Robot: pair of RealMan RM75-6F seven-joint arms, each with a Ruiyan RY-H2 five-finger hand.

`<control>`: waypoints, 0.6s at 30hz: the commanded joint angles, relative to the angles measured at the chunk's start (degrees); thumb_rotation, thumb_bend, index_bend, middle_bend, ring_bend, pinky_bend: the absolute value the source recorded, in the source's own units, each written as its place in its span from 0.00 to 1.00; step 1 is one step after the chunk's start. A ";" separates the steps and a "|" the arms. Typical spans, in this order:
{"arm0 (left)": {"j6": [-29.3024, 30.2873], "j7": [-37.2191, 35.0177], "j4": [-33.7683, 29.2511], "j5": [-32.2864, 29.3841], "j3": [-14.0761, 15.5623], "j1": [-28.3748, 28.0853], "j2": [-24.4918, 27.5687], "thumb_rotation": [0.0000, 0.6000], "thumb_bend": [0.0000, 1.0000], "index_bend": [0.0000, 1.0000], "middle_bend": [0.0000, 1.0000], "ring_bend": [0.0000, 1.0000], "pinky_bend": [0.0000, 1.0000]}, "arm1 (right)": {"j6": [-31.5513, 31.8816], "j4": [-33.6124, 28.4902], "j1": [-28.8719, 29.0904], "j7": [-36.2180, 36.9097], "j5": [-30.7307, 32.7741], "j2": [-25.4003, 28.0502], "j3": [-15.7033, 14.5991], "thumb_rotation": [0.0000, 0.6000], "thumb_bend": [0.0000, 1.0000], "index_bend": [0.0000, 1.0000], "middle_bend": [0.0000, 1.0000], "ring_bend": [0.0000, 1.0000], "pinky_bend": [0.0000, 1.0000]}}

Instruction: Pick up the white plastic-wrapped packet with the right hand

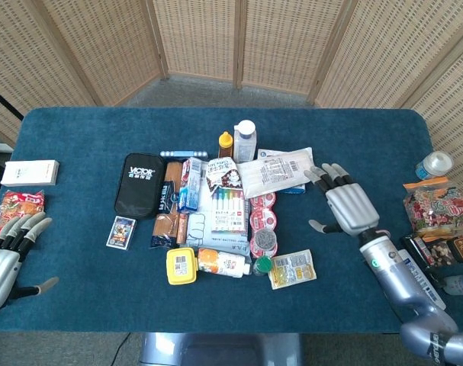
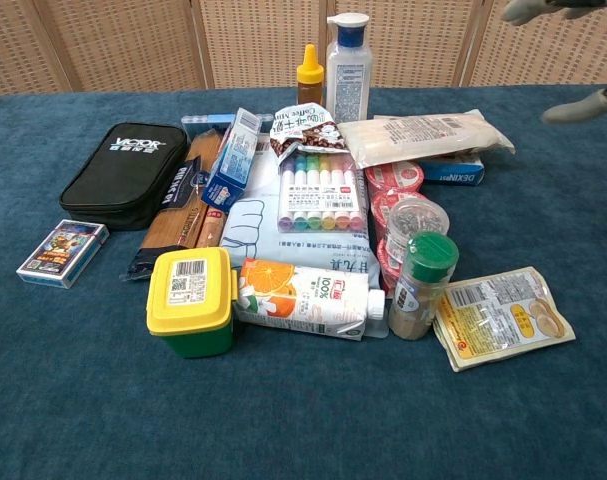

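The white plastic-wrapped packet [image 1: 279,172] [image 2: 423,135] lies flat at the back right of the pile, partly on a blue box [image 2: 451,171]. My right hand [image 1: 347,204] hovers open just right of the packet, fingers spread and pointing toward it, not touching. Only its fingertips [image 2: 573,106] show at the top right of the chest view. My left hand [image 1: 4,261] is open at the table's front left edge, far from the pile.
The pile holds a black case [image 1: 139,184], marker set [image 1: 228,208], clear bottle [image 1: 245,140], orange juice carton [image 1: 222,262], yellow tub [image 1: 181,266] and a snack pouch [image 1: 293,268]. Snack bags [image 1: 433,204] lie at the table's right edge, a white box [image 1: 30,172] at left.
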 commanded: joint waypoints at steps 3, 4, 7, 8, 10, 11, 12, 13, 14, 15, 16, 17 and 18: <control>-0.21 -0.01 0.14 -0.06 -0.02 -0.11 -0.03 1.00 0.15 0.10 0.03 0.00 0.00 | -6.48 5.72 6.01 0.26 3.08 -4.26 1.39 0.88 0.25 0.00 0.00 0.00 0.00; -0.20 0.02 0.11 -0.02 -0.05 -0.14 0.00 1.00 0.15 0.10 0.03 0.00 0.00 | -7.56 6.71 6.91 0.22 3.51 -4.78 1.44 0.88 0.25 0.00 0.00 0.00 0.00; -0.14 0.24 -0.05 0.12 -0.12 -0.20 0.14 1.00 0.15 0.10 0.03 0.00 0.00 | -10.85 9.75 9.79 0.10 5.07 -6.34 1.70 0.89 0.25 0.00 0.00 0.00 0.00; -0.11 0.30 -0.10 0.15 -0.12 -0.20 0.17 1.00 0.15 0.10 0.03 0.00 0.00 | -11.80 10.57 10.60 0.14 5.56 -6.74 1.77 0.89 0.25 0.00 0.00 0.00 0.00; -0.09 0.42 -0.19 0.22 -0.07 -0.18 0.19 1.00 0.15 0.10 0.03 0.00 0.00 | -13.84 12.44 12.37 0.31 6.57 -7.57 1.91 0.89 0.25 0.00 0.00 0.00 0.00; -0.09 0.47 -0.23 0.23 -0.06 -0.16 0.20 1.00 0.15 0.10 0.03 0.00 0.00 | -14.66 13.27 13.10 0.37 6.94 -7.90 1.95 0.89 0.25 0.00 0.00 0.00 0.00; -0.12 0.56 -0.25 0.23 -0.03 -0.16 0.21 1.00 0.15 0.10 0.03 0.00 0.00 | -15.71 14.29 14.02 0.51 7.41 -8.33 1.98 0.89 0.25 0.00 0.00 0.00 0.00; -0.13 0.61 -0.30 0.22 -0.02 -0.15 0.22 1.00 0.15 0.10 0.03 0.00 0.00 | -16.46 15.06 14.69 0.63 7.75 -8.65 1.99 0.89 0.25 0.00 0.00 0.00 0.00; -0.09 0.65 -0.34 0.21 -0.02 -0.12 0.24 1.00 0.15 0.10 0.03 0.00 0.00 | -17.17 15.87 15.33 0.72 8.05 -8.99 1.97 0.89 0.25 0.00 0.00 0.00 0.00; -0.03 0.70 -0.38 0.19 -0.02 -0.09 0.28 1.00 0.15 0.10 0.03 0.00 0.00 | -18.01 16.95 16.13 0.91 8.46 -9.49 1.96 0.89 0.25 0.00 0.00 0.00 0.00; 0.04 0.73 -0.42 0.19 -0.02 -0.04 0.32 1.00 0.15 0.10 0.03 0.00 0.00 | -18.63 17.76 16.70 1.08 8.80 -9.90 1.92 0.89 0.25 0.00 0.00 0.00 0.00; 0.12 0.77 -0.45 0.19 -0.02 0.00 0.33 1.00 0.15 0.10 0.03 0.00 0.00 | -19.24 18.55 17.23 1.25 9.13 -10.33 1.84 0.89 0.25 0.00 0.00 0.00 0.00; 0.19 0.82 -0.49 0.24 0.00 0.05 0.35 1.00 0.15 0.10 0.03 0.00 0.00 | -19.98 19.64 17.91 1.44 9.56 -10.91 1.73 0.89 0.25 0.00 0.00 0.00 0.00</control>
